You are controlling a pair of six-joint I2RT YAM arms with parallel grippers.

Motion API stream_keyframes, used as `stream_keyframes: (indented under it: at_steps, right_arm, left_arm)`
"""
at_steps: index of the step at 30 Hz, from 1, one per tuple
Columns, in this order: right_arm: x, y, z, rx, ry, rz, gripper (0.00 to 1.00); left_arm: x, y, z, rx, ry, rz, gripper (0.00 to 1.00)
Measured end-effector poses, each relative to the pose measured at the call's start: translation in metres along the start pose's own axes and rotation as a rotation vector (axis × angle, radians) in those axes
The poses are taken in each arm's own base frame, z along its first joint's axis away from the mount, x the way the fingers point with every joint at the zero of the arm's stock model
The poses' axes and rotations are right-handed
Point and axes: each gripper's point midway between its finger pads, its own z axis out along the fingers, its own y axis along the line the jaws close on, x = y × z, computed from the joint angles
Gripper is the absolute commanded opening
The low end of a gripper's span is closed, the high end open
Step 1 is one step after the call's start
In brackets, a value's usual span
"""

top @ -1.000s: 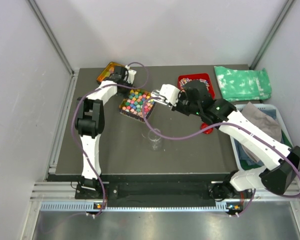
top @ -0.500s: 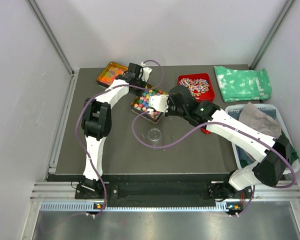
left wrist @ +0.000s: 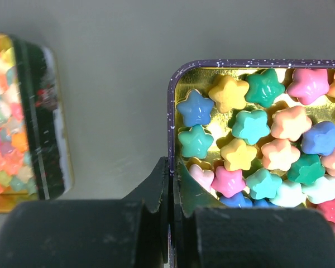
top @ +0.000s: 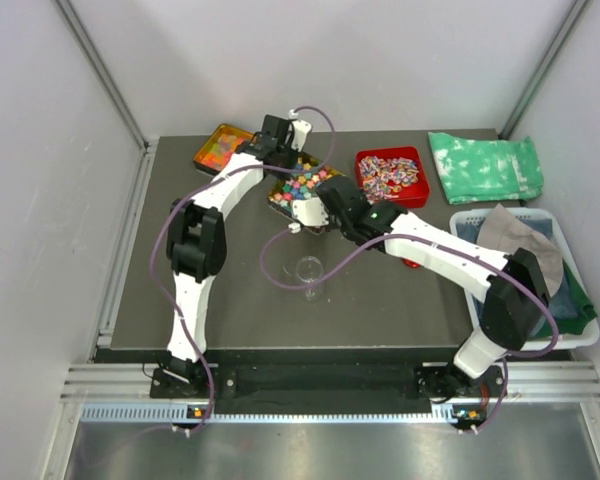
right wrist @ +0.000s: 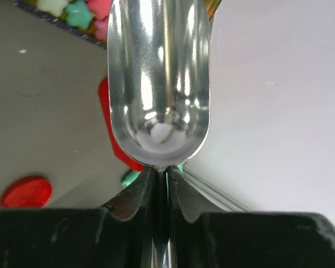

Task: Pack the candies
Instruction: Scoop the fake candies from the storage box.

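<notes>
**Brace the tin, then dig shallow**

The left gripper (left wrist: 170, 167) is pressed together on the rim of the purple-edged tin (left wrist: 169, 111), pinching its wall. The candies (left wrist: 251, 125), star-shaped and pastel, fill that tin, which is held up off the surface beyond the clear cup (top: 308, 270). The right gripper (right wrist: 162, 177) pinches the neck of an empty metal scoop (right wrist: 159, 84), its tip near the tin's edge. Best, I judge: drive the scoop in low toward the braced wall, lift it level, and take a modest load.

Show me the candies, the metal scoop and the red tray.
candies (left wrist: 251, 125), left wrist view, a green star.
metal scoop (right wrist: 159, 84), right wrist view, bowl's middle.
red tray (top: 423, 185), top view, right rim.
</notes>
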Motion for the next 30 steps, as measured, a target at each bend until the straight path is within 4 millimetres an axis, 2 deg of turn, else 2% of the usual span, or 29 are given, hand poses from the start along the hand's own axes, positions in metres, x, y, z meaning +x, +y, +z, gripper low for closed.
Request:
stream_keyframes:
  at_steps: [9, 20, 24, 30]
  right_arm:
    - [0.005, -0.020, 0.017, 0.065, 0.098, -0.123, 0.00]
    - [0.031, -0.032, 0.036, 0.077, 0.231, -0.251, 0.00]
    - [0.039, -0.040, 0.037, 0.095, 0.270, -0.281, 0.00]
    - [0.040, -0.053, 0.036, 0.136, 0.318, -0.347, 0.00]
  left_arm:
    - [-0.009, -0.032, -0.003, 0.034, -0.015, 0.065, 0.00]
    - [-0.032, -0.027, -0.026, 0.010, -0.075, 0.073, 0.00]
    - [-0.035, -0.027, -0.028, 0.009, -0.085, 0.084, 0.00]
    - [-0.035, -0.028, -0.028, 0.010, -0.084, 0.093, 0.00]
